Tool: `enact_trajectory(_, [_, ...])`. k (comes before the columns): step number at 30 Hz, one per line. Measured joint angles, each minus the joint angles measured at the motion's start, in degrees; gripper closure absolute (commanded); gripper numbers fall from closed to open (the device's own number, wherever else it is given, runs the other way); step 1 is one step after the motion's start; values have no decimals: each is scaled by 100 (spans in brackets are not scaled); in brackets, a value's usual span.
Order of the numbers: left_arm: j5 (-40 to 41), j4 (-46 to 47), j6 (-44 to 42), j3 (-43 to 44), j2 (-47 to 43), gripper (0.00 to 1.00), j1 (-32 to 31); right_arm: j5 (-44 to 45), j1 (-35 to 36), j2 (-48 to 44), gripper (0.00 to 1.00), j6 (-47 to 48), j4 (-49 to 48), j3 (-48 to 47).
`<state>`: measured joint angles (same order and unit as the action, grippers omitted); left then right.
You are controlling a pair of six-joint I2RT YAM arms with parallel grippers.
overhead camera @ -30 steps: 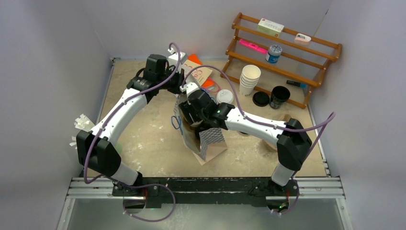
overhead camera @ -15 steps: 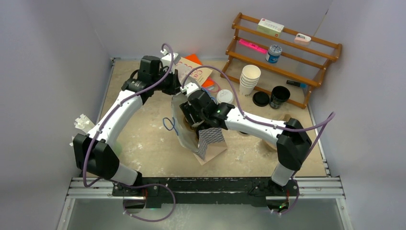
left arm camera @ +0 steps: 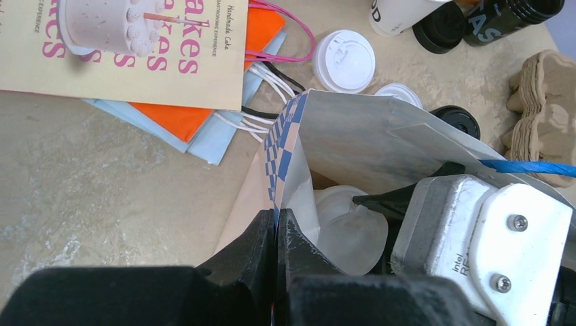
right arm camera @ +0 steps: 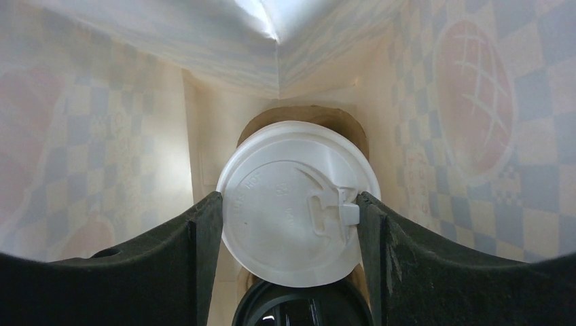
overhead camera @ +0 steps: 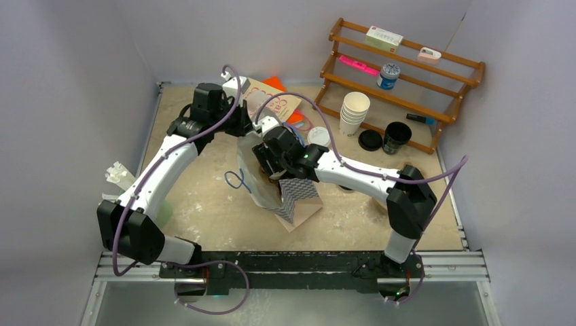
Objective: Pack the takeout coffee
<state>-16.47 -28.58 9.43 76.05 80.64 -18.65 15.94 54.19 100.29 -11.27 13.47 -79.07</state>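
While the checkered paper bag (left arm camera: 367,142) is standing open at the middle of the worktop (overhead camera: 204,204), the right gripper (right arm camera: 289,224) is reaching down inside it, its jaws grasping the white-lidded coffee cup (right arm camera: 285,183) by the sides. The left gripper (left arm camera: 277,234) is pinching the bag's rim, jaws clenched. Beyond, a loose white lid (overhead camera: 318,136) is lying, and a stack of white cups (overhead camera: 354,112) is standing toward the far right corner.
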Motion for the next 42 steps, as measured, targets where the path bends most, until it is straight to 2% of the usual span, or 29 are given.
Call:
enact_trajectory(15, [-186, 522, 120, -192, -26, 100, 31, -24, -2, 271, 49, -9, 76, -208])
enact_trajectory(42, [-304, 693, 201, -269, -26, 100, 66, -170, -98, 658, 48, -92, -144, -289])
